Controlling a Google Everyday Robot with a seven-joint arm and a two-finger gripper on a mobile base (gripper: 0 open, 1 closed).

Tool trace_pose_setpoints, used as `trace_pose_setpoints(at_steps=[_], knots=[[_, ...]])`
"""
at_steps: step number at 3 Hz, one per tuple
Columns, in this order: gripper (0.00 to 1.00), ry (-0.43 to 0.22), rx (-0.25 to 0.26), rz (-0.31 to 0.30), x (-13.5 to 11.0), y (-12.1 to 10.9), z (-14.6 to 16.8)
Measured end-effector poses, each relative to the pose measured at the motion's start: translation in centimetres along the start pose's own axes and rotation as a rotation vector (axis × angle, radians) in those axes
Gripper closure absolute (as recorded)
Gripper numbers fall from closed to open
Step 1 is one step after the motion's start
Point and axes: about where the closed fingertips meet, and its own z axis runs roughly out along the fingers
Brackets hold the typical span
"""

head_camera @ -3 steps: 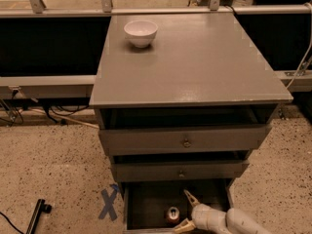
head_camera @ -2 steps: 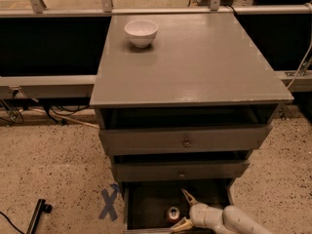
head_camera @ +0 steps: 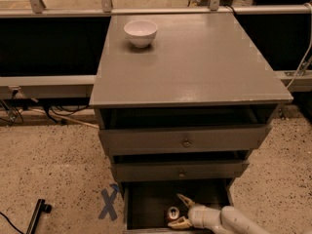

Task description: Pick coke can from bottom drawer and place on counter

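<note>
In the camera view, the counter (head_camera: 204, 62) is seen from above and in front as a grey, slightly glossy slab with a thin front edge. A white bowl (head_camera: 141, 32) is set near its rear left corner; nothing else is seen on the slab. Below the front edge, 3 grey drawers are stacked. The top drawer (head_camera: 146, 141) and the middle drawer (head_camera: 146, 171) are each pulled out a little, and 1 small round knob is seen at the middle of each front. The bottom drawer (head_camera: 144, 204) is drawn out furthest, so that its dark inner floor is exposed. The coke can (head_camera: 172, 212) is stood upright on that floor, towards the drawer's front and about midway across it, with its silver lid turned up to the camera. The gripper (head_camera: 175, 210) is reached into the drawer from the lower right on a white arm (head_camera: 234, 222). Its 2 pale fingers (head_camera: 185, 200) are spread apart, 1 behind the can and 1 in front of it, so that the can is bracketed between them; whether either finger is touching the can cannot be told. On the speckled floor to the left of the bottom drawer, a blue X mark (head_camera: 108, 204) is taped.
</note>
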Motion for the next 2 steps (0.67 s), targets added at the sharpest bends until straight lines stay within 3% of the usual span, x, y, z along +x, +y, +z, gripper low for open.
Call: trace_pose_setpoints(at_steps=[1,2], knots=[[0.50,-0.024,-0.003,0.033,0.97,0.14,0.51],[0.73,-0.040,-0.005,0.040,1.07,0.21,0.73]])
